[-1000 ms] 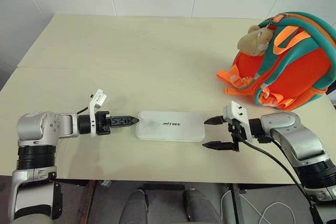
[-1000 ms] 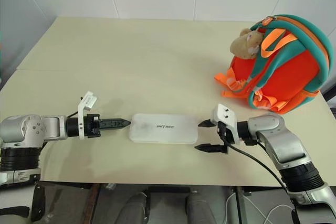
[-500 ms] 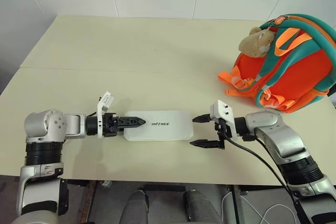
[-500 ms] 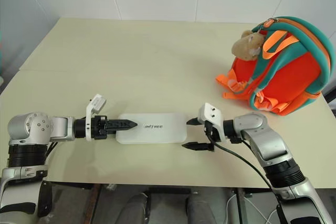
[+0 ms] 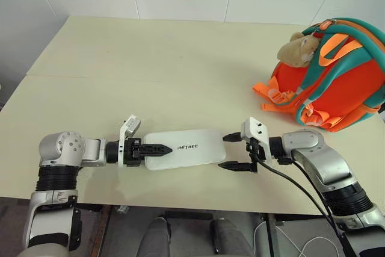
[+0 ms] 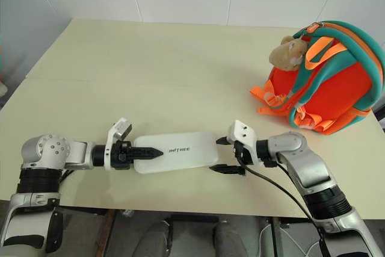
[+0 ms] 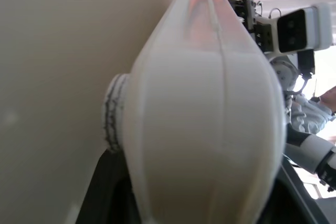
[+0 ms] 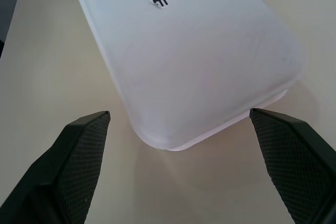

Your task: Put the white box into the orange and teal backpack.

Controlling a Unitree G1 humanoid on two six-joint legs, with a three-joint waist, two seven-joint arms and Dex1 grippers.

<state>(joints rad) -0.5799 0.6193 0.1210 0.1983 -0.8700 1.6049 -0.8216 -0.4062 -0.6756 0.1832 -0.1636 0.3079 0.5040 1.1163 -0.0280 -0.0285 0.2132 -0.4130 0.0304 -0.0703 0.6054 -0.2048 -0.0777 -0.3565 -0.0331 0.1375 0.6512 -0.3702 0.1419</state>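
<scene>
- On the smooth cream worktop (image 5: 180,58), the flat white plastic box with rounded corners (image 5: 183,147) now sits skewed, its left end clamped in the left gripper's (image 5: 157,148) jaws, which have moved in over it since a second ago.
- The right gripper (image 5: 233,151) has one fingertip against the box's other end, jaws wide apart.
- The rounded orange-and-teal fabric backpack (image 5: 337,82) stands well apart at the right rear.

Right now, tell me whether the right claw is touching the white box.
Touching. The right wrist view shows both fingers of the right claw spread wide, with one fingertip against the white box.
</scene>
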